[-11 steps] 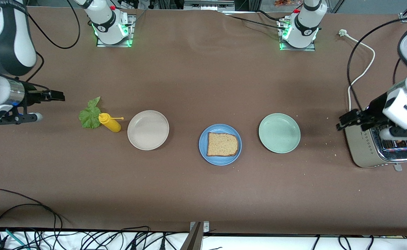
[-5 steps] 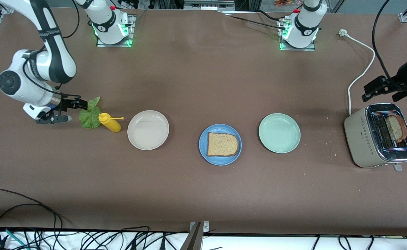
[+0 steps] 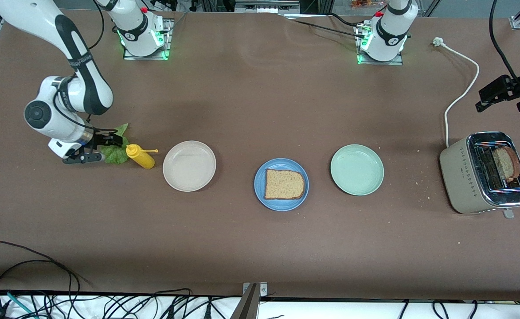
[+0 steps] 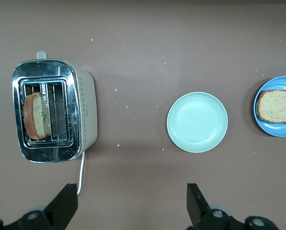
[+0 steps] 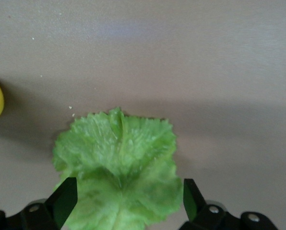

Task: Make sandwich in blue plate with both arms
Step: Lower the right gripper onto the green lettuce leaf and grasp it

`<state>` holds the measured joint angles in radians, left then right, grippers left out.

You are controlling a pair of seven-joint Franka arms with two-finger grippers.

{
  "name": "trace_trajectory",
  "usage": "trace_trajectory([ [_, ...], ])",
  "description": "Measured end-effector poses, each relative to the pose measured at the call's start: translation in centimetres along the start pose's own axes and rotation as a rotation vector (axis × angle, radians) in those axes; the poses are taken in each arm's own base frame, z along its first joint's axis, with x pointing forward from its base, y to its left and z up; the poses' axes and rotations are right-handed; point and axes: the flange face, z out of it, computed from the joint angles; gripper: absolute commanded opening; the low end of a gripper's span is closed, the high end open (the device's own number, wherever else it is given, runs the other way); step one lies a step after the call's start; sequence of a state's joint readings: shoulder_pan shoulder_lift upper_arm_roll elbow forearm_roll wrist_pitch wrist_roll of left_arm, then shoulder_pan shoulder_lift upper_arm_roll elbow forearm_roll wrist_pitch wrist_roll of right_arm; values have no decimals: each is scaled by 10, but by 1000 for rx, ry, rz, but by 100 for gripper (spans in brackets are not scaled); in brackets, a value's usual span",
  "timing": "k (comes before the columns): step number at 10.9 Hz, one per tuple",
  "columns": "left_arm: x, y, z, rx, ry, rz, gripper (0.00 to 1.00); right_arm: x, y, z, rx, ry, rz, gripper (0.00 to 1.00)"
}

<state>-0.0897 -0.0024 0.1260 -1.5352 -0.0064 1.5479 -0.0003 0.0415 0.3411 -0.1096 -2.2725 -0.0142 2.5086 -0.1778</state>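
Two arms: we note one low at its own end of the table, the other raised at the opposite end.
Right gripper point(image 3: 101, 148): down at the lettuce leaf point(image 3: 115, 146), toward the right arm's end of the table. In the right wrist view its fingers point(image 5: 62, 201) stand wide apart, one on each side of the leaf point(image 5: 119, 167); we see no grip on it yet.
Left gripper point(image 3: 501, 94): up in the air over the table near the toaster point(image 3: 483, 173), above the white cord point(image 3: 461, 84). In the left wrist view its fingers point(image 4: 64, 208) are spread wide with nothing between them.
Blue plate point(image 3: 281, 201): mid-table, between the cream plate point(image 3: 189, 166) and the mint-green plate point(image 3: 357, 169), slightly nearer to the front camera than both.
Sandwich so far: we count one slice of brown bread point(image 3: 284, 184) lying flat on the blue plate, nothing on top of it.
Second slice point(image 3: 506, 163): standing in a slot of the toaster, its top edge poking out; also seen in the left wrist view point(image 4: 36, 122).
Yellow bottle point(image 3: 141, 156): lying on its side, just beside the lettuce, between the leaf and the cream plate.
Cream and mint-green plates: we see both bare.
Crumbs: a few scattered between the mint-green plate and the toaster.
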Motion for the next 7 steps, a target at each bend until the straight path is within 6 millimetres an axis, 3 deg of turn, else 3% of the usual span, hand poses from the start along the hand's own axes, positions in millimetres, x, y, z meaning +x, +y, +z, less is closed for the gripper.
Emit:
trace_trajectory([
  [2, 1, 0, 3, 1, -6, 0, 100, 3, -6, 17, -3, 5, -12, 29],
  [3, 2, 0, 4, 1, -8, 0, 100, 5, -7, 17, -4, 11, -15, 20],
  [5, 3, 0, 7, 2, -14, 0, 100, 7, -7, 15, -5, 17, -15, 12],
  [7, 4, 1, 8, 2, -15, 0, 100, 10, -6, 12, -6, 21, -14, 12],
])
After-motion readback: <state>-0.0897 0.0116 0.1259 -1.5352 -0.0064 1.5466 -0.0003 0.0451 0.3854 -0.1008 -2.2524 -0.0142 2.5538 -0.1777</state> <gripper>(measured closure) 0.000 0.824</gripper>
